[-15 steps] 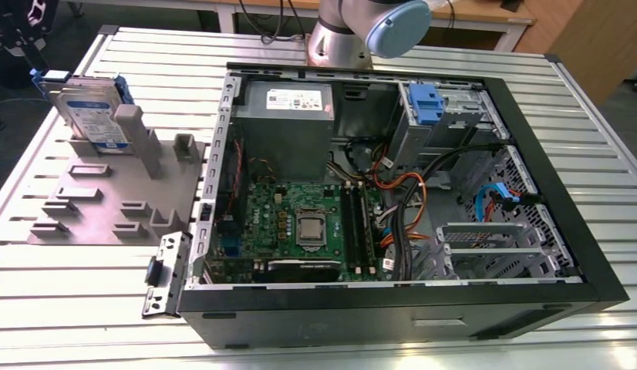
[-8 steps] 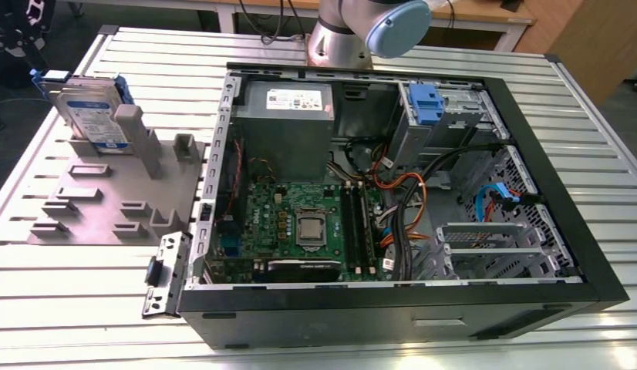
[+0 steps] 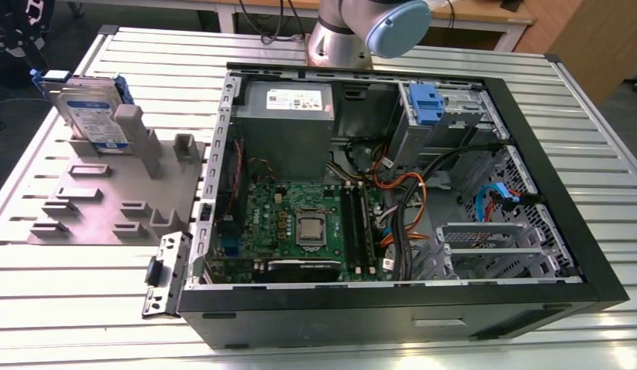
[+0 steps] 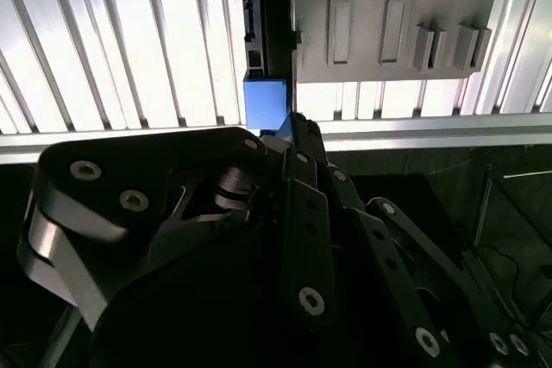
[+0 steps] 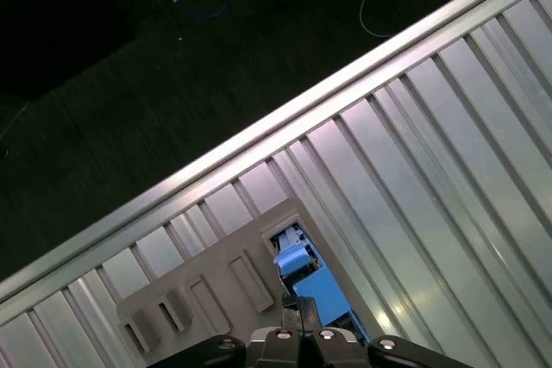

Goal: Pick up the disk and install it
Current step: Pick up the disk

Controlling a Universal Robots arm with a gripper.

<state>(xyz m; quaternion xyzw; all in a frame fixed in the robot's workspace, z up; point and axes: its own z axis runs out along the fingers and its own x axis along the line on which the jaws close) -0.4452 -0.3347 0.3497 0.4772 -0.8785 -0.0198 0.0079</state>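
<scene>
Silver-grey disk (image 3: 90, 116), blue-framed, standing on edge in grey holder (image 3: 102, 193) on worktop (image 3: 82, 308), exterior view. Black pincer (image 3: 25, 54) just beside, at disk's eleven o'clock; clenched or released, impossible to tell.

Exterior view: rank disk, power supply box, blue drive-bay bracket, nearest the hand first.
1. disk, in the grey fixture beside the hand.
2. power supply box, in the case, just left of the exterior view's middle.
3. blue drive-bay bracket, farther right.
</scene>
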